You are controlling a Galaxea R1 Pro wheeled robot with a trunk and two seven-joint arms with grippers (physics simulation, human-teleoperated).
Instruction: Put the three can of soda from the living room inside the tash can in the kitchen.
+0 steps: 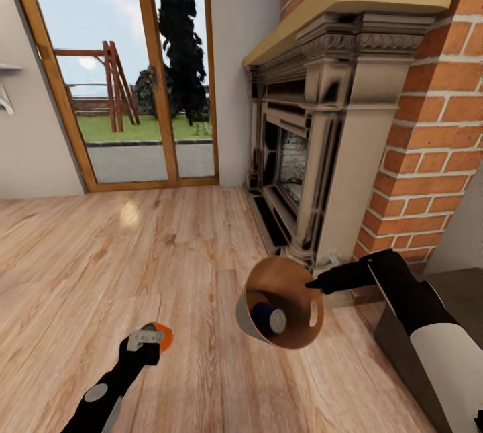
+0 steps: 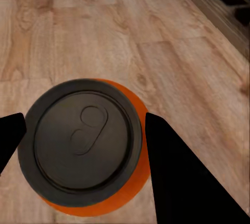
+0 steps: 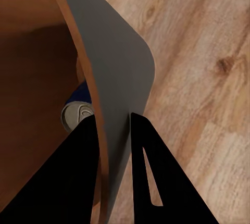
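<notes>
Living room: light wood plank floor (image 1: 100, 245), red-brick fireplace (image 1: 402, 124) with a tan mantel, and a wood-framed glass door (image 1: 121, 70) giving onto a lawn. Right hand (image 3: 112, 146), fingers clamped on the wall of the small round grey bucket with tan rim and brown inside (image 1: 285, 292), carries it tilted above the floor with one dark blue soda can (image 1: 270, 318) inside; left hand (image 2: 83, 140), fingers closed either side of an orange soda can with dull grey top (image 2: 86, 140), holds it near the bucket. Progress, as judged: one can binned, a second in hand and not yet dropped in, a third unaccounted for, and the bucket has yet to reach the kitchen.
</notes>
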